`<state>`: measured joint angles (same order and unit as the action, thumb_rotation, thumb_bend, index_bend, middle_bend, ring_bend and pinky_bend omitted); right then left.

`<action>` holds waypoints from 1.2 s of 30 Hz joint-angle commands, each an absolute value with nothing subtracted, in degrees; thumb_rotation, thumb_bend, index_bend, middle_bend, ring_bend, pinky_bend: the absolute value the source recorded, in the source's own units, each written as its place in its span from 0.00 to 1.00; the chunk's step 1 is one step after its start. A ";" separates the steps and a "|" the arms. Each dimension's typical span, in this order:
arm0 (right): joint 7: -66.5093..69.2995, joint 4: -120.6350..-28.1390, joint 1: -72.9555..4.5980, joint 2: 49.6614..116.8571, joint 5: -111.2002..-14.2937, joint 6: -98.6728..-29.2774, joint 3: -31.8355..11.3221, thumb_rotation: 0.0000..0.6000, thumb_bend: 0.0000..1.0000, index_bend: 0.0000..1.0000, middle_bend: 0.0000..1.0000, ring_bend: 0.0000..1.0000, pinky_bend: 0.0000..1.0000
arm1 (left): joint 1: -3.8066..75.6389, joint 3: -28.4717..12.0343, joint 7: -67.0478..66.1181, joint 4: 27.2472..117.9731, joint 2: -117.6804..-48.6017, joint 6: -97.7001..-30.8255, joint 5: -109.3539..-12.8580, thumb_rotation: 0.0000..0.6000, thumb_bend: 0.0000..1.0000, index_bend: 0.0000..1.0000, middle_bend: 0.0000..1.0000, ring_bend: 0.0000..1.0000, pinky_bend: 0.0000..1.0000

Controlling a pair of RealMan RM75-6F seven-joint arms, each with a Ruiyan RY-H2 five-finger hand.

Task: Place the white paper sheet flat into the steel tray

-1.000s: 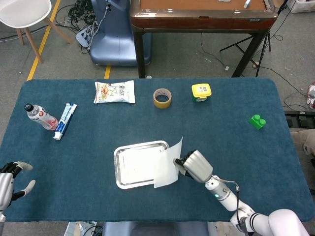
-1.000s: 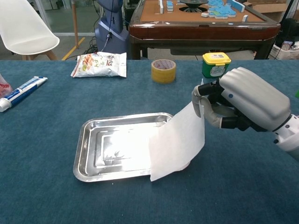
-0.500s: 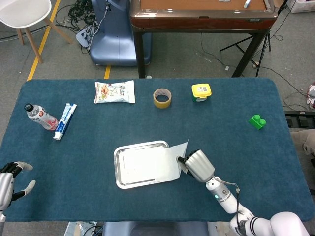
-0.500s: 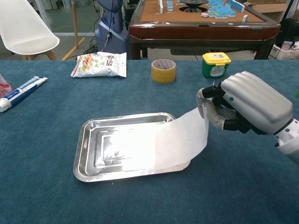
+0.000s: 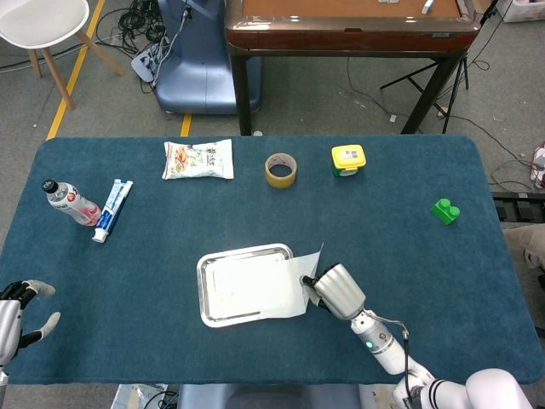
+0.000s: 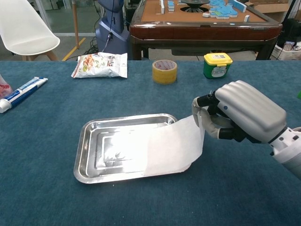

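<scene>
Paper (image 6: 171, 147): half in the tray (image 6: 89, 141), right edge raised, pinched by the right hand (image 6: 235, 117). Left hand (image 5: 21, 311): apparently empty, fingers apart. Advice: slide the paper left, lower flat, then let go.

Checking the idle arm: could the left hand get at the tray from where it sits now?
Probably yes. The left hand hangs open at the table's near left edge, and only bare cloth lies between it and the tray. Whether the arm stretches that far cannot be told.
</scene>
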<state>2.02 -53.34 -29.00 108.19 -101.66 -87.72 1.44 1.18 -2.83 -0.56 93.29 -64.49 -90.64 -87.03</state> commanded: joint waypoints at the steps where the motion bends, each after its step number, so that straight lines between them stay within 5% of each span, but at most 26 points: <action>1: 1.77 -53.94 -29.06 107.90 -101.60 -87.29 1.43 1.00 0.38 0.52 1.00 1.00 1.00 | 1.20 -2.80 -0.57 93.31 -64.49 -90.60 -87.07 1.00 0.23 0.43 0.41 0.31 0.46; 8: 1.28 -54.84 -29.13 107.61 -101.62 -86.36 1.53 1.00 0.19 0.40 1.00 1.00 1.00 | 1.20 -2.79 -0.63 93.34 -64.49 -90.53 -87.02 1.00 0.23 0.43 0.41 0.31 0.46; 20: -0.20 -56.98 -29.61 106.51 -101.71 -84.24 1.73 1.00 0.17 0.38 1.00 1.00 1.00 | 1.14 -2.82 -0.40 93.48 -64.29 -90.60 -86.95 1.00 0.23 0.43 0.41 0.31 0.46; 24: -2.73 -61.21 -30.42 103.53 -101.28 -80.63 2.25 1.00 0.34 0.38 1.00 1.00 1.00 | 1.06 -2.89 -0.34 93.57 -64.21 -90.80 -86.95 1.00 0.23 0.43 0.41 0.31 0.46; 29: -7.50 -69.56 -31.71 98.83 -99.15 -74.36 2.15 1.00 0.78 0.38 1.00 1.00 1.00 | 1.12 -2.85 -0.40 93.60 -64.24 -90.56 -86.87 1.00 0.23 0.43 0.41 0.31 0.46; 36: -19.06 -81.38 -33.91 93.06 -92.52 -63.32 0.36 1.00 0.99 0.38 1.00 1.00 1.00 | 1.16 -2.84 -0.41 93.54 -64.25 -90.43 -86.79 1.00 0.23 0.43 0.41 0.31 0.46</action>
